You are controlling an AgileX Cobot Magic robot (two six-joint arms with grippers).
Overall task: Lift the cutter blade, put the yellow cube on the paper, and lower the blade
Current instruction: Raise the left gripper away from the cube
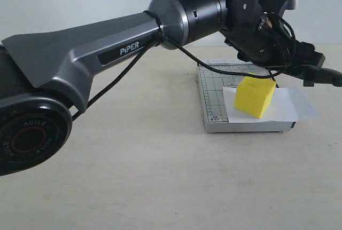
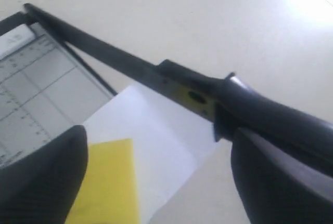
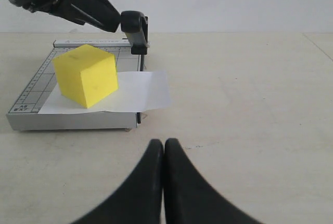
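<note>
The yellow cube [image 1: 255, 96] [image 3: 86, 76] [image 2: 112, 177] rests on the white paper [image 1: 294, 104] [image 3: 143, 89] [image 2: 161, 125]. The paper lies on the grey gridded cutter base [image 1: 214, 99] [image 3: 31, 91] [image 2: 36, 94] and overhangs its blade side. The black cutter blade [image 2: 104, 52] slants a little above that edge, over the paper. Its handle [image 2: 276, 117] [image 3: 134, 24] [image 1: 328, 75] is by my left gripper [image 1: 312, 70] [image 2: 158, 135]. The left gripper is open, with one finger [image 2: 281, 182] against the handle. My right gripper [image 3: 164, 142] is shut and empty, low over the table, some way from the cutter.
My left arm [image 1: 107, 48] stretches across the scene from the left, above the table [image 1: 160, 176]. The beige tabletop lies all round the cutter, with a pale wall behind.
</note>
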